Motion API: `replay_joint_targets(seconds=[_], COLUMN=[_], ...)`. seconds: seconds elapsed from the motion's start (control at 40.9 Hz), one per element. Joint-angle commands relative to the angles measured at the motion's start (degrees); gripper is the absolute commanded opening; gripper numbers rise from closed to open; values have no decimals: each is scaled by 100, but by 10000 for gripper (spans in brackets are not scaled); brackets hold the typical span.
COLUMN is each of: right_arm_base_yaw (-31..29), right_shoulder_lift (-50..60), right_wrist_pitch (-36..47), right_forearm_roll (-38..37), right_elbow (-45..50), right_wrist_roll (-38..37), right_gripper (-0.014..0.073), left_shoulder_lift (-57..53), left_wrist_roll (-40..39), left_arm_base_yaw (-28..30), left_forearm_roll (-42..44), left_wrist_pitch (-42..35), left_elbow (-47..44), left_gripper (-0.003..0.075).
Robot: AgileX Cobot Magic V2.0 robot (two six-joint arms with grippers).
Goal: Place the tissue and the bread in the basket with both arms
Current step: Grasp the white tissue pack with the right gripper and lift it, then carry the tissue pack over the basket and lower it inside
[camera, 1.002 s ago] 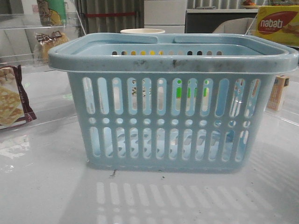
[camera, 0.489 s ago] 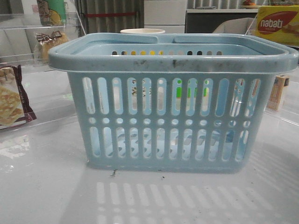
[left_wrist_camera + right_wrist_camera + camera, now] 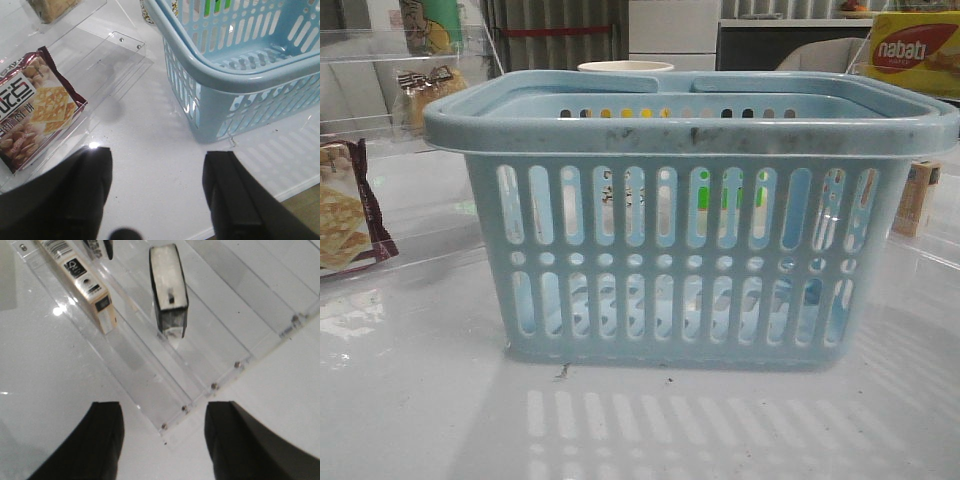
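Note:
The light-blue basket (image 3: 690, 215) stands mid-table; its corner also shows in the left wrist view (image 3: 235, 75). The bread (image 3: 425, 88) lies in its clear bag on a clear shelf at the far left; its edge shows in the left wrist view (image 3: 50, 7). The tissue (image 3: 168, 287), a black pack with a white top, stands on a clear acrylic tray in the right wrist view. My left gripper (image 3: 157, 167) is open and empty over bare table beside the basket. My right gripper (image 3: 162, 417) is open and empty, short of the tissue. Neither gripper shows in the front view.
A maroon-edged cracker packet (image 3: 35, 107) lies on a clear tray at the left (image 3: 345, 205). A tan carton (image 3: 80, 282) stands beside the tissue (image 3: 918, 198). A yellow nabati box (image 3: 915, 50) sits at the back right. A cup (image 3: 625, 67) stands behind the basket.

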State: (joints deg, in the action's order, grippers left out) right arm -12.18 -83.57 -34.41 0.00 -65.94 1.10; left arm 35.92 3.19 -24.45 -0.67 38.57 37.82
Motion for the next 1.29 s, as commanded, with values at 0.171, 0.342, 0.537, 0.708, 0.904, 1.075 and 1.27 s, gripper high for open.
replay_joint_targets(seconds=[0.171, 0.342, 0.537, 0.708, 0.904, 1.075, 1.27], right_arm_base_yaw=[-29, -29, -21, 5, 195, 758, 1927], right_shoulder_lift=[-1031, -1545, -1722, -1475, -768, -71, 279], right_wrist_pitch=[502, 706, 936, 891, 684, 348, -1], right_forearm_roll=[-375, -400, -400, -347, -31, 264, 501], right_elbow=[-1220, -1627, -1682, -1687, -1687, -1687, -1687], right_wrist_roll=[38, 38, 38, 38, 38, 38, 38], right_gripper=[479, 465, 288, 217, 215, 215, 215], left_shoulder_lift=[25, 25, 25, 25, 25, 25, 25], left_wrist_roll=[0, 0, 0, 0, 0, 0, 0], left_arm_base_yaw=[-40, -40, -40, -40, -40, -40, -40], left_forearm_roll=[-36, -36, -36, -36, -36, -36, -36], left_wrist_pitch=[-452, -452, -452, -452, -452, -452, -452], left_elbow=[169, 169, 169, 169, 169, 169, 169], left_gripper=[454, 454, 454, 454, 454, 454, 454])
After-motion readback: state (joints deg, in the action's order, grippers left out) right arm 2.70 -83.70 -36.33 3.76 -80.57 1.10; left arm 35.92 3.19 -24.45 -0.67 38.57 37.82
